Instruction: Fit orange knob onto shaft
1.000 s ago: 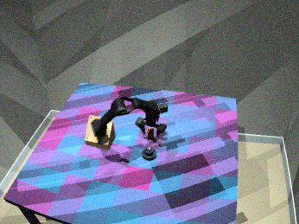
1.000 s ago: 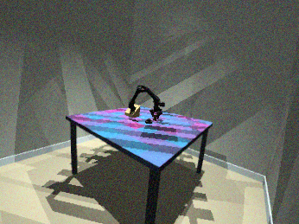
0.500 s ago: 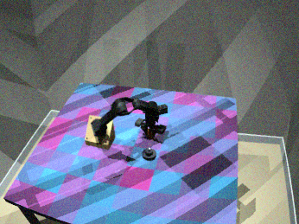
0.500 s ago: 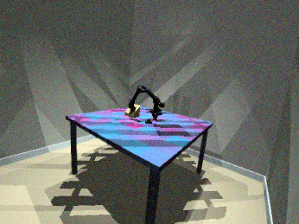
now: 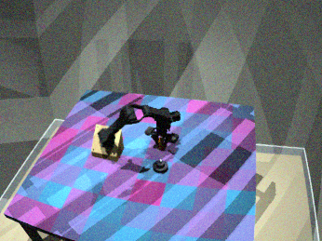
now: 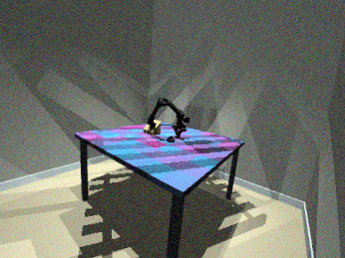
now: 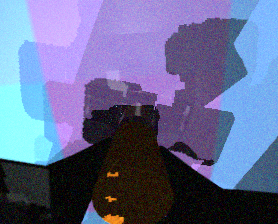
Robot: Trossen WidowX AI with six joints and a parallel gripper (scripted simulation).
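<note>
The orange knob point(image 5: 161, 143) point(image 7: 132, 175) is between the fingers of my gripper point(image 5: 161, 140) point(image 7: 134, 146). The gripper is shut on it, one black finger against each side. In the wrist view the knob looks dark brown in shadow, with a few bright orange spots near the bottom. I cannot tell whether it touches the table, and its underside hole is hidden. The round dark pedestal point(image 5: 160, 167) point(image 6: 171, 139) stands apart from the knob, in front of the gripper in the top view. Its small silver shaft point(image 5: 160, 161) points up; its flat side is too small to make out.
The arm rises from a pale yellow block point(image 5: 100, 151) point(image 6: 148, 129) left of the pedestal. The table point(image 5: 195, 220) point(image 6: 181, 179) has a patchwork of pink, purple and blue, with dark shadows of the arm across it.
</note>
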